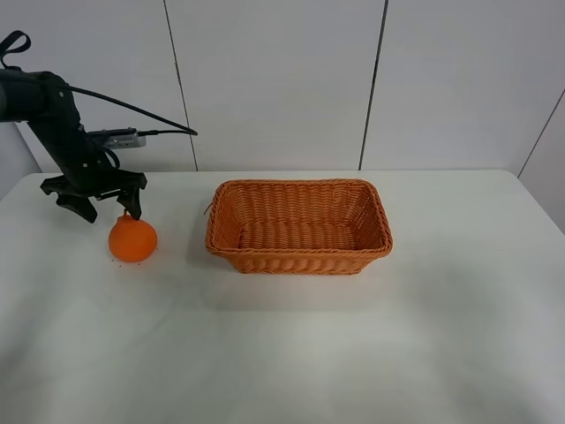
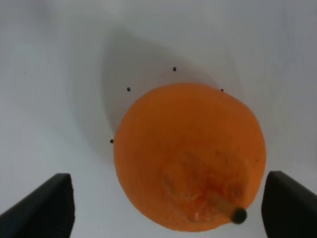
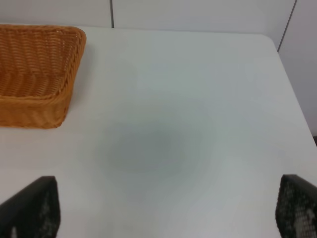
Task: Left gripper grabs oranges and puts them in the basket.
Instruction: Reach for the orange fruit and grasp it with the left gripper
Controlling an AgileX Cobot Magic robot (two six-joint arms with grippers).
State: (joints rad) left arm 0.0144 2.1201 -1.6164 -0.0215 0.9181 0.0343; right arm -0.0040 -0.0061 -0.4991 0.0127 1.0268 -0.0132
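Black left gripper (image 1: 112,210) hangs, fingers spread, over the round bumpy orange fruit (image 1: 132,240) left of the rectangular woven wicker basket (image 1: 300,261) on the white desk (image 1: 282,353), wrist view cropping both fingers.

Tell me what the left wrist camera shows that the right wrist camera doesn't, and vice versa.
Only the left wrist view shows the orange, stem visible, lying between the spread fingers of the left gripper. Only the right wrist view shows part of the basket and the right gripper, with just bare surface between its fingers. Both show the white table and an open gripper holding nothing.
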